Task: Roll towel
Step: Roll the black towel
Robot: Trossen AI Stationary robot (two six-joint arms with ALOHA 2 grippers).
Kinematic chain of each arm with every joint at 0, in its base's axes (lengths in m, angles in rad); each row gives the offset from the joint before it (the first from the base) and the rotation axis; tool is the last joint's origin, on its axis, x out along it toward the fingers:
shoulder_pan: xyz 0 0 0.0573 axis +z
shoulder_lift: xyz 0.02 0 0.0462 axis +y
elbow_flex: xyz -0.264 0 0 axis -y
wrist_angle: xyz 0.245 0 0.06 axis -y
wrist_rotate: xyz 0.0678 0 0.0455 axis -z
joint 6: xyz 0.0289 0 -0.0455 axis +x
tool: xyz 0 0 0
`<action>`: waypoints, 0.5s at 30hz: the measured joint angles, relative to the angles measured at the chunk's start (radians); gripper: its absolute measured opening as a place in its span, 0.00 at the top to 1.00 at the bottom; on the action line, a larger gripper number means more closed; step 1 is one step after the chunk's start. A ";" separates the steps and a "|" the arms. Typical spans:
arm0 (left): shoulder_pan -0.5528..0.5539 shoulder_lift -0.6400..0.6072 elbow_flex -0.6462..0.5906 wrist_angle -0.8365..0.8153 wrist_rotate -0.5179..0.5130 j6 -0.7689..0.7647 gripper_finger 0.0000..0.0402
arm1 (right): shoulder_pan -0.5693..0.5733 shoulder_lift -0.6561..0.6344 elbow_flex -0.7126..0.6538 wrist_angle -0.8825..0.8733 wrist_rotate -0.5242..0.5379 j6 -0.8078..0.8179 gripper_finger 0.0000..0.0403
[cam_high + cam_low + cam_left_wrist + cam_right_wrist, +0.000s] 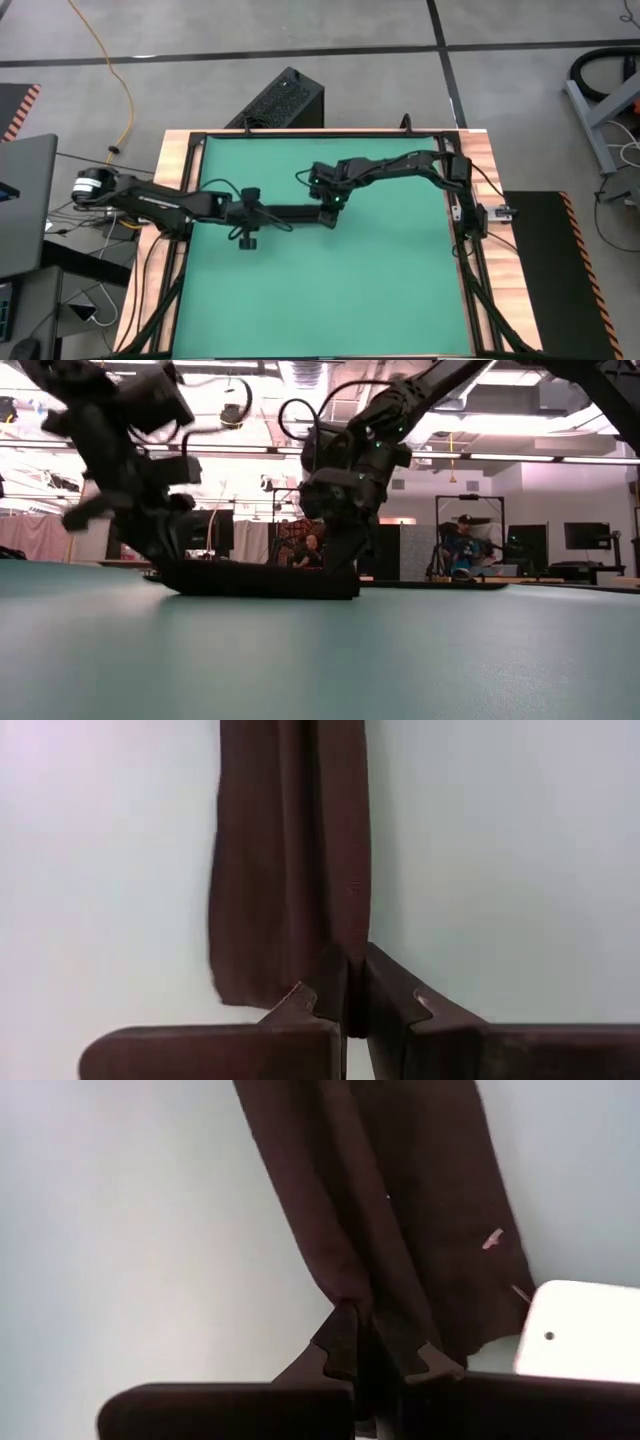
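Pinching the folded towel (290, 870) near the desk's (400, 290) middle, left gripper (355, 995) and right gripper (365, 1342) are both clamping its edge, so they are best turning together, evenly, keeping the roll tight.

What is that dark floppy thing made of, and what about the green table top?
The towel looks like soft matte cloth: it lies in long folds and creases where the left gripper and right gripper pinch it. The table top seems a smooth green mat, flat and even, with a faint sheen; I can't tell exactly what it's made of.
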 joint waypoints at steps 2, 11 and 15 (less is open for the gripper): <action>-0.021 -0.036 0.025 -0.039 0.013 -0.020 0.99 | 0.022 -0.009 0.000 -0.007 -0.003 0.001 0.95; -0.002 -0.105 0.070 -0.093 0.005 0.003 1.00 | 0.071 -0.054 0.072 -0.103 0.009 0.002 0.95; 0.044 -0.058 0.070 -0.087 0.071 0.014 1.00 | 0.068 -0.062 0.109 -0.137 0.009 0.002 0.95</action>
